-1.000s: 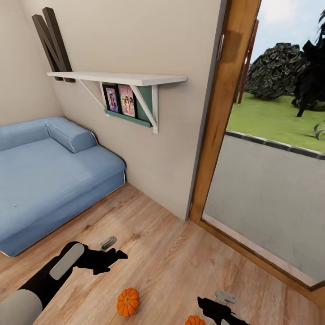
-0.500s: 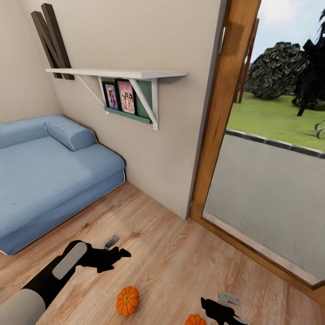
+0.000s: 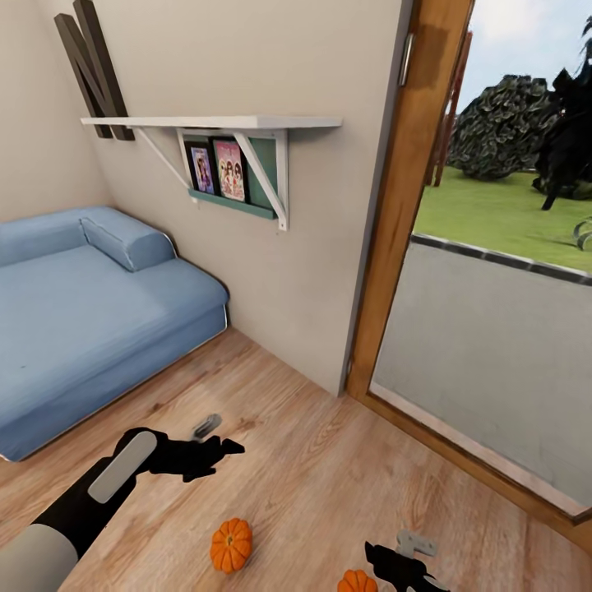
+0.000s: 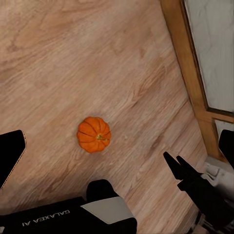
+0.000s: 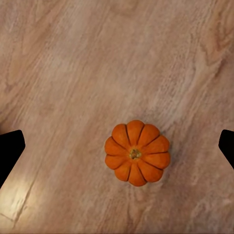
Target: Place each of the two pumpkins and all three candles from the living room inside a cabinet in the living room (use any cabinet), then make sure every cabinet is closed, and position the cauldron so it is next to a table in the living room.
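Two orange pumpkins lie on the wooden floor in front of the robot. The nearer-left pumpkin sits between the two arms, below and slightly right of the left gripper, well apart from its fingers. The second pumpkin lies at the lower edge of the head view, just beside the right gripper.

In the right wrist view this pumpkin rests stem-up between the two dark fingers, which stand wide apart at the frame's edges, touching nothing. In the left wrist view a pumpkin lies on the floor beyond the left fingers, which also stand apart and hold nothing; the right arm shows beside it.

A blue sofa stands against the wall under a white shelf, and a wooden door frame opens onto grass.

Compared with half a second ago, the left gripper has moved slightly forward and rightward; the pumpkins lie as before.
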